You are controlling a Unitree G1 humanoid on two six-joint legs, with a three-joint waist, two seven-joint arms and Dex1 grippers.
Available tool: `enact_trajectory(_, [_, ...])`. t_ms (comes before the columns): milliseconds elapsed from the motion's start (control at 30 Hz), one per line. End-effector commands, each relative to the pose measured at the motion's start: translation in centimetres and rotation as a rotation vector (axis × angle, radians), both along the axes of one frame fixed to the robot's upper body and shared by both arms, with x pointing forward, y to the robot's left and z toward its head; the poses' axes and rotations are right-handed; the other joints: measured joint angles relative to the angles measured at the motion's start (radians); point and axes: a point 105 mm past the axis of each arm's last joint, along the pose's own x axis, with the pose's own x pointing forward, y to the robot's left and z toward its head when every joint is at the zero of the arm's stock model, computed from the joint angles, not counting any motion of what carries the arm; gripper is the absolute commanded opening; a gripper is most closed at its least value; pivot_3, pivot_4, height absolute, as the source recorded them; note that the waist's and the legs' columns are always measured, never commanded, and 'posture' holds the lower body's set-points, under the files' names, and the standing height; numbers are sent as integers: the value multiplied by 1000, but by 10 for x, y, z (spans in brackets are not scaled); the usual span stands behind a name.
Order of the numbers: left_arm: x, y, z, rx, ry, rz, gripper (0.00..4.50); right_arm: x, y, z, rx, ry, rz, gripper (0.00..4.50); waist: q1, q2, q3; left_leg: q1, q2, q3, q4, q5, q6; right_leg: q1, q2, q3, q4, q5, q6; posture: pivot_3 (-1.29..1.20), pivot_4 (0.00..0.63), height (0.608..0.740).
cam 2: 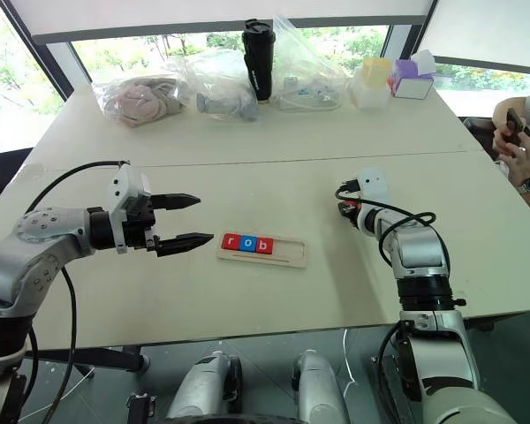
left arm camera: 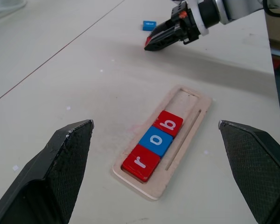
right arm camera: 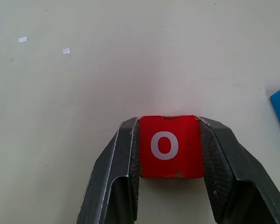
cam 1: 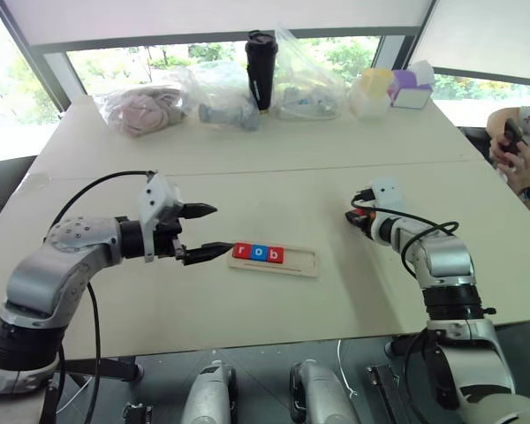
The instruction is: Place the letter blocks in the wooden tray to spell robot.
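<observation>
Our right gripper [right arm camera: 167, 154] had clamped its jaws on the red "o" block [right arm camera: 169, 147]; left gripper [cam 1: 203, 231] jaws stood apart. We judged a level lift best, toward the wooden tray [cam 1: 300, 263].

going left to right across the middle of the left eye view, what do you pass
left gripper → red r → blue o → red b → empty end of tray → right gripper

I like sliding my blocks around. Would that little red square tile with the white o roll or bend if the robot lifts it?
The red o tile probably won't roll: it looks flat and square. It likely stays stiff, keeping straight edges between the right gripper fingers. It seems light, being small and thin.
</observation>
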Motion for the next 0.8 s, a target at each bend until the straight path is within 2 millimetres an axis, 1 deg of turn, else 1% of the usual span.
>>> enact_trajectory(33, [-1, -2, 6, -5, -27, -12, 4500, -5, -13, 36, -24, -89, -41, 1203, 1, 0, 0, 0, 0, 0, 0, 0, 0, 0, 0, 0, 0, 0, 0, 0, 150, 740])
enact_trajectory(100, [-1, -2, 6, -3, -28, -19, 4500, -16, -20, 53, -27, -112, -67, 1203, 1, 1, 0, -1, 0, 0, -1, 0, 0, -1, 0, 0, 0, 0, 0, 0, 150, 740])
enact_trajectory(167, [-3, -4, 4, 5, -27, -31, 4500, -30, -27, 61, 31, -107, -149, 1203, 1, 1, 0, -1, 0, 0, -1, 0, 0, -2, 0, 0, 0, 0, 0, 0, 150, 740])
enact_trajectory(267, [-4, -7, -5, 39, -30, -47, 4500, -59, -32, 51, 90, -35, -291, 1203, 2, 0, -1, -1, 0, -1, -1, 0, 0, -2, 0, 0, 0, 0, 1, 0, 150, 740])
enact_trajectory(333, [-3, -9, -7, 34, -27, -55, 4500, -77, -21, 41, 151, 18, -341, 1203, 0, 0, -1, -1, 1, -1, -2, 0, 0, -2, 1, -1, 0, 0, 1, 0, 150, 740])
enact_trajectory(400, [-1, -11, -7, 30, -29, -65, 4500, -90, 4, 31, 211, 35, -315, 1203, -2, 1, -1, -1, 1, -1, -2, 0, 0, -3, 1, -1, 0, 0, 0, 0, 150, 740])
enact_trajectory(467, [3, -12, -7, 36, -33, -76, 4500, -100, 23, 21, 232, 52, -288, 1203, -1, 1, -1, -1, 1, -2, -2, 0, 0, -3, 1, -1, 1, 0, -1, 0, 150, 740])
enact_trajectory(533, [5, -12, -7, 41, -37, -85, 4500, -105, 29, 15, 236, 65, -294, 1203, -2, 1, -1, -1, 1, -2, -2, 0, 0, -3, 1, -1, 1, -2, -3, 0, 150, 740])
enact_trajectory(667, [7, -10, -6, 42, -35, -95, 4500, -113, 32, 7, 228, 87, -320, 1203, -1, 1, -1, -1, 0, -2, -1, 0, 0, -2, -1, 0, -2, -2, -3, 0, 150, 740])
enact_trajectory(767, [7, -6, -8, 58, -29, -97, 4500, -118, 38, 0, 226, 110, -314, 1203, -2, 1, -1, -3, 0, -3, -2, 0, 0, -3, -1, 0, -2, -2, -3, 0, 150, 740])
enact_trajectory(800, [6, -6, -9, 61, -28, -99, 4500, -119, 40, -1, 227, 116, -314, 1703, -3, 1, -1, -3, 0, -3, -2, 0, 0, -4, 0, 0, -2, -2, -3, 0, 150, 740])
